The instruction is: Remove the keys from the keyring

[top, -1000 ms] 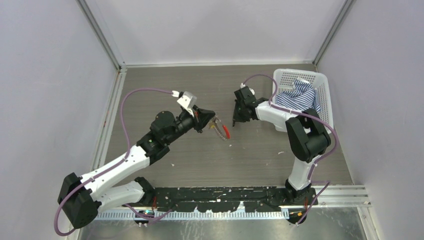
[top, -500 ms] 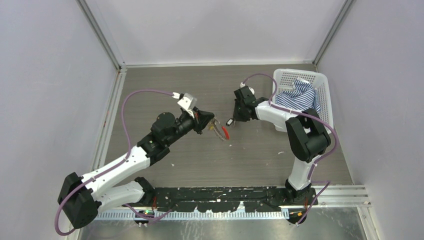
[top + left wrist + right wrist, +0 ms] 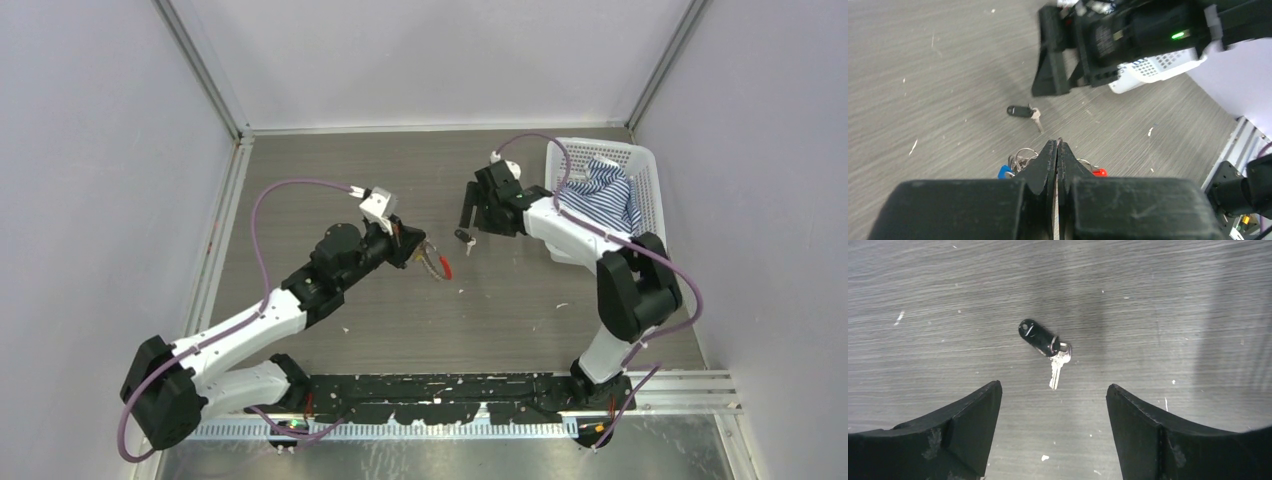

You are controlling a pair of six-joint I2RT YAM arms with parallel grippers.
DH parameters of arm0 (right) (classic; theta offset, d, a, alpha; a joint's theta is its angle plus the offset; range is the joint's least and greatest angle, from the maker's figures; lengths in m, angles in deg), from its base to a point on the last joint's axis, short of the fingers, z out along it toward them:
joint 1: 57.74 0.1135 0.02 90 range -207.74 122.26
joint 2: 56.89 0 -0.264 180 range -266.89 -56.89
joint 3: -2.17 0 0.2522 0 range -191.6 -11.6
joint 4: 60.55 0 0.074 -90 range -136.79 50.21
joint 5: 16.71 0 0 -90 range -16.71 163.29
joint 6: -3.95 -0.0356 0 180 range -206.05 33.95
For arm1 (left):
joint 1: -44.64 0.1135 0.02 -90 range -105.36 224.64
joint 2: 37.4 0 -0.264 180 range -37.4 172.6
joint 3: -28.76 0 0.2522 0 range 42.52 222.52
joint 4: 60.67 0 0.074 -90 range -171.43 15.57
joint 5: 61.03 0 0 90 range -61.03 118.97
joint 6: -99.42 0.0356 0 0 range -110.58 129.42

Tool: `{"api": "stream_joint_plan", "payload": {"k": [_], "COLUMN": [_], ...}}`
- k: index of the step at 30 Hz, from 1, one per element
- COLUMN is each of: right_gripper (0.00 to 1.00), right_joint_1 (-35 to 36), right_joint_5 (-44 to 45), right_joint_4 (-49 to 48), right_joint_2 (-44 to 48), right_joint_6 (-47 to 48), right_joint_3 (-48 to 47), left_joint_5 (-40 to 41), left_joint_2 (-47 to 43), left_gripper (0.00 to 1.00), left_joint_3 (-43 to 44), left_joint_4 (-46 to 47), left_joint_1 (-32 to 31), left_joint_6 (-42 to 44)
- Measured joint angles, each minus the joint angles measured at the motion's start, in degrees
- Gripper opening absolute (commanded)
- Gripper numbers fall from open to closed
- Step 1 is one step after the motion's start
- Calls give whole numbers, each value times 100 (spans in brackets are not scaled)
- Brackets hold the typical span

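My left gripper is shut on the keyring, a thin silvery loop with a red section, and small rings bunch beside its fingers. One of the keys, black-headed with a silver blade, lies loose on the table, apart from the keyring. Just above and behind it hovers my right gripper, open, with nothing between its fingers. Any other keys are hidden behind the left fingers.
A white basket holding a blue-striped cloth stands at the back right, beside the right arm. Small white specks dot the dark table. Metal rails edge the left side.
My right gripper has opened and released the black-headed key, which now lies on the table. The right arm has pulled back a little. The left gripper still pinches the keyring, slightly shifted.
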Motion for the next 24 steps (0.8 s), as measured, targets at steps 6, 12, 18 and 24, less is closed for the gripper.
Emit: {"api": "stream_joint_plan", "payload": {"k": [6, 12, 18, 24], "right_gripper": [86, 87, 88, 88], "right_joint_1": [0, 0, 0, 0], "right_joint_5": [55, 57, 52, -4], "right_joint_4": [243, 328, 433, 459], "right_joint_2": [800, 1311, 1362, 1377], "right_joint_6": [-98, -129, -118, -116], "right_joint_3": [2, 11, 50, 52], "left_joint_5": [262, 258, 9, -52], "left_joint_2": [446, 1416, 2723, 3628], "left_gripper": [0, 0, 0, 3], "left_joint_3": [0, 164, 828, 1600], "left_joint_4": [-343, -599, -658, -715], "left_joint_1": [319, 857, 1440, 1755], "left_joint_6": [-385, -634, -809, -876]}}
